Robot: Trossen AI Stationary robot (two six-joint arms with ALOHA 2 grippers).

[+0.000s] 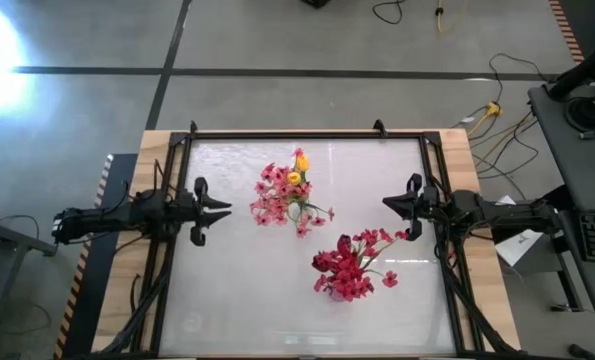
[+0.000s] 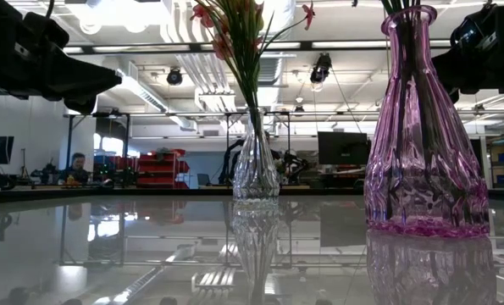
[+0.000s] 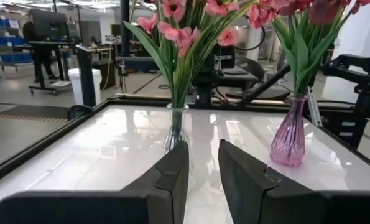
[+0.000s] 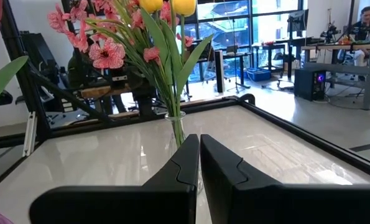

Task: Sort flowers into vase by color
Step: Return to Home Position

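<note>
Two bouquets on glossy white desk [image 1: 237, 290]: pink and yellow flowers [image 1: 289, 195] in clear fluted glass vase [image 2: 256, 174], red flowers [image 1: 352, 265] in purple ribbed glass vase [image 2: 425, 144]; left tool [image 1: 222, 208] slightly parted, right tool [image 1: 387, 203] clenched, both empty

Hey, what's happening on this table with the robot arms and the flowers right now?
Two robot arms are idle beside artificial flowers, and every flower in view is in a vase. The pink blossoms and yellow tulips stand in the clear vase, the red flowers in the purple vase. Neither arm holds anything: the left gripper sits at the left side of the table, fingers slightly apart, and the right gripper at the right side, fingers shut.
</note>
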